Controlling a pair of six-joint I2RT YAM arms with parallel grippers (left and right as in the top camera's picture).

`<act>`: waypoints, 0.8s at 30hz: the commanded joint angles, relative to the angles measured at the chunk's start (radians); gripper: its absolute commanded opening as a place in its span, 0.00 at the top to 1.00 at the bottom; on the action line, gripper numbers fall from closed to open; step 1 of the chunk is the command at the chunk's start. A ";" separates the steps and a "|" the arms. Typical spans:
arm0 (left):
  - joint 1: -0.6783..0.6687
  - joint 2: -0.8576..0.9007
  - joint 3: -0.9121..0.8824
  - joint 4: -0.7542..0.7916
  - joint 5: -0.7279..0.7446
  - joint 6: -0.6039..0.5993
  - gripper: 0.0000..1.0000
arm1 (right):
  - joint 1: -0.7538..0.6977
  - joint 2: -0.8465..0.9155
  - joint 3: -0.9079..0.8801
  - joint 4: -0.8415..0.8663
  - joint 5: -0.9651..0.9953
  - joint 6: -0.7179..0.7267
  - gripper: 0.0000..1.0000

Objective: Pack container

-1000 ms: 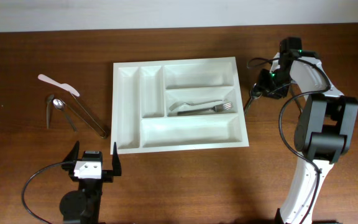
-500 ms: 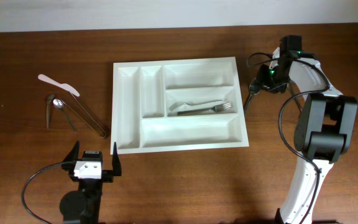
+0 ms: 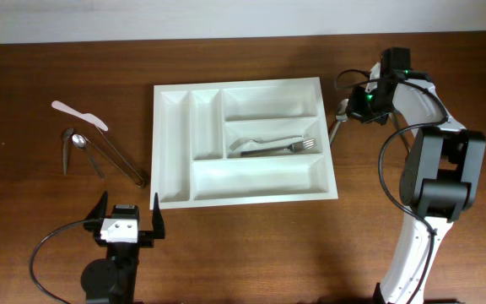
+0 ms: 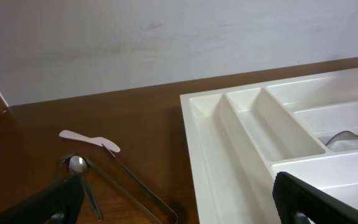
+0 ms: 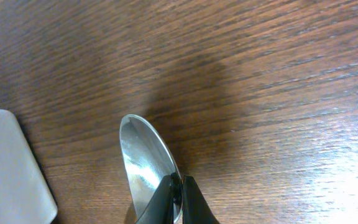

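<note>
The white container [image 3: 174,152] lies in the middle of the table, with a fork [image 3: 287,146] and a pale utensil in its middle long compartment. My right gripper [image 3: 350,107] hovers just off the container's upper right corner, shut on the rim of a metal spoon [image 3: 337,118]. The right wrist view shows the black fingertips [image 5: 166,198] pinching the spoon's bowl [image 5: 143,160] above the wood, with the container's corner [image 5: 8,168] at the left. My left gripper [image 3: 129,221] stays open near the front edge, holding nothing, one finger by the container's lower left corner.
Left of the container lie a white plastic knife [image 3: 78,114], a small metal spoon [image 3: 79,144] and long metal tongs [image 3: 118,157]. The right arm's cable loops over the wood at the right side of the table.
The right gripper has closed on the spoon's bowl. The spoon has shifted up along the container's right wall. The left arm has not moved.
</note>
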 commanded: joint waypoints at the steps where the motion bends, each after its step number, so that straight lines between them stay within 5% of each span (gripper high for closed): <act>1: -0.005 -0.008 -0.006 0.000 -0.007 -0.013 0.01 | -0.002 0.024 -0.015 -0.007 0.022 0.001 0.96; 24: -0.005 -0.008 -0.006 0.000 -0.007 -0.013 0.01 | -0.120 0.024 -0.015 -0.022 0.159 -0.051 0.96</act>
